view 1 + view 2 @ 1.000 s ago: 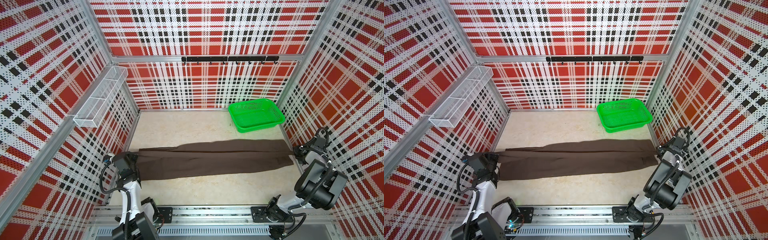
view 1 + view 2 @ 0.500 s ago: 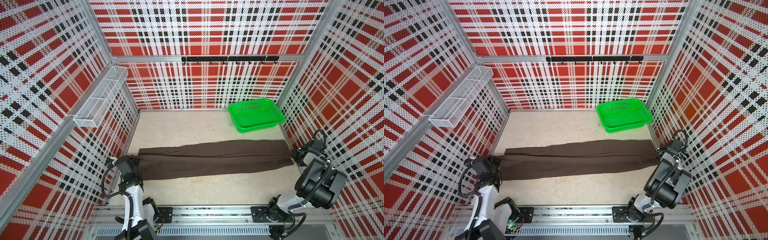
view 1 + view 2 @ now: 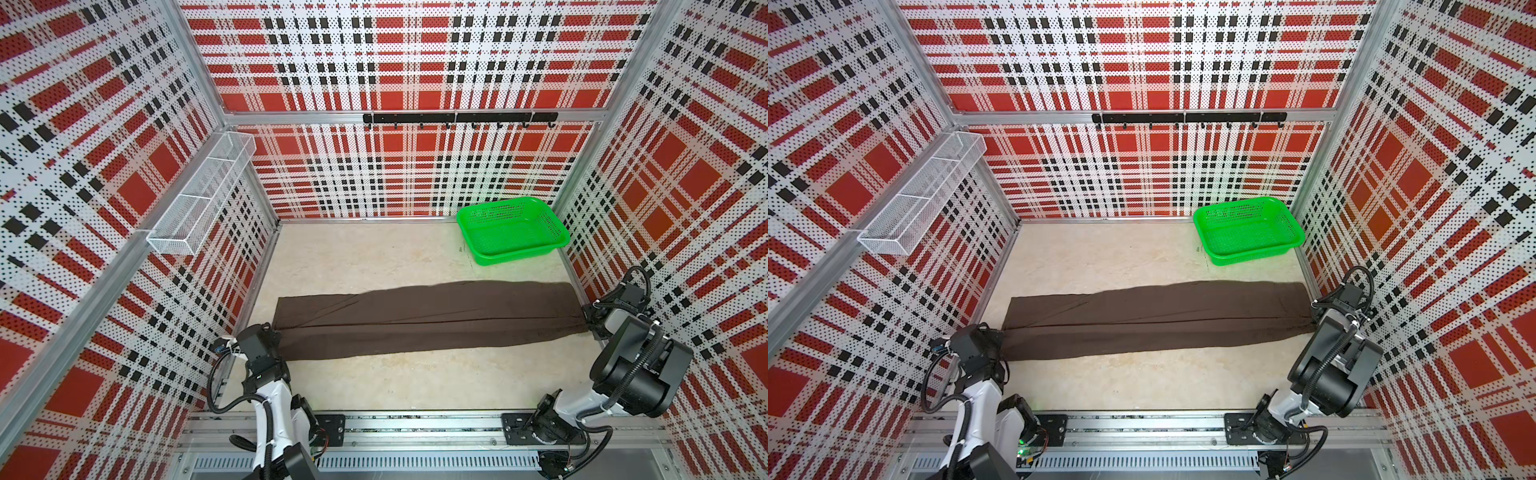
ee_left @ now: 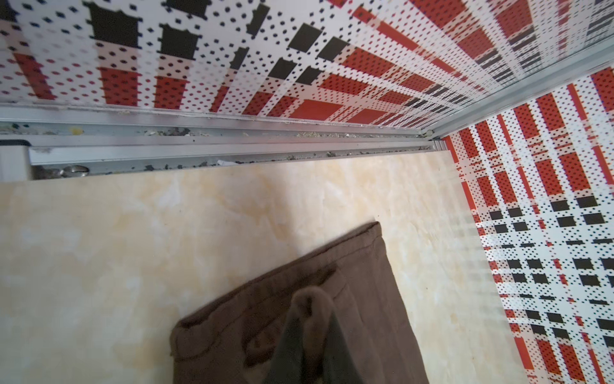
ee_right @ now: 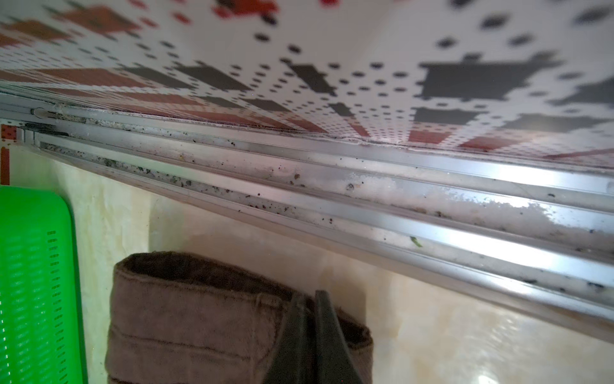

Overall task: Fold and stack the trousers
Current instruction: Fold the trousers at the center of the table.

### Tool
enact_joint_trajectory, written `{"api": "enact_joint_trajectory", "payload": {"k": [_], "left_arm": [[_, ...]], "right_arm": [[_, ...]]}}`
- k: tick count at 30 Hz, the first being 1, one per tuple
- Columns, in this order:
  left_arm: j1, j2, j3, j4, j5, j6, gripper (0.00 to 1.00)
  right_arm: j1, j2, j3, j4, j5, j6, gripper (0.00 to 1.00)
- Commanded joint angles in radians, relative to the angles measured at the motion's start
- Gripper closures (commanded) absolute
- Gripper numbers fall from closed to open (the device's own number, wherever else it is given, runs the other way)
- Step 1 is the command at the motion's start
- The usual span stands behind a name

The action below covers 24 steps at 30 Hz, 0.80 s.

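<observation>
The trousers point(image 3: 428, 320) lie flat across the near half of the table point(image 3: 374, 386). Their long axis runs from 9 o'clock to 3 o'clock, almost wall to wall, with the 3 o'clock end set a little farther back. The 3 o'clock end looks like the waist.

My left gripper point(image 3: 277, 332) is pinched together on a fold of cloth at the 9 o'clock end. My right gripper point(image 3: 587, 321) is clamped on the thick stitched edge at the 3 o'clock end.

I judge the cloth soft, light and limp. It will sag between the two grips and drag on the table, so the hemmed end edges are the places to hold. The green basket point(image 3: 513, 230) sits at 1 o'clock, apart from the cloth.
</observation>
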Motion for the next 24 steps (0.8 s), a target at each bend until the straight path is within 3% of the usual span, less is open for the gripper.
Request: {"api": "enact_joint_trajectory", "payload": {"k": [1, 5, 10, 13, 15, 17, 20, 24], "left_arm": [[0.024, -0.029, 0.021, -0.004, -0.079, -0.004, 1.00], [0.027, -0.020, 0.022, -0.012, -0.084, -0.001, 1.00], [0.026, 0.004, 0.021, -0.005, -0.071, 0.005, 0.87], [0.026, 0.003, 0.026, -0.006, -0.072, 0.007, 0.73], [0.026, 0.003, 0.032, -0.011, -0.070, 0.008, 0.54], [0.025, 0.000, 0.041, -0.021, -0.068, 0.010, 0.36], [0.026, -0.016, 0.072, -0.053, -0.073, 0.016, 0.23], [0.024, -0.039, 0.137, -0.069, -0.049, 0.028, 0.16]], "right_arm": [[-0.027, -0.046, 0.002, 0.017, 0.096, 0.007, 1.00], [-0.028, -0.034, -0.018, 0.014, 0.110, 0.006, 1.00], [-0.027, -0.023, -0.052, 0.028, 0.116, 0.013, 1.00], [-0.027, -0.024, -0.059, 0.027, 0.119, 0.012, 0.97], [-0.027, -0.027, -0.060, 0.020, 0.124, 0.014, 0.88], [-0.028, -0.036, -0.057, 0.010, 0.128, 0.016, 0.70], [-0.027, -0.062, -0.036, -0.026, 0.126, 0.019, 0.50], [-0.018, -0.136, -0.006, -0.088, 0.120, 0.020, 0.33]]}}
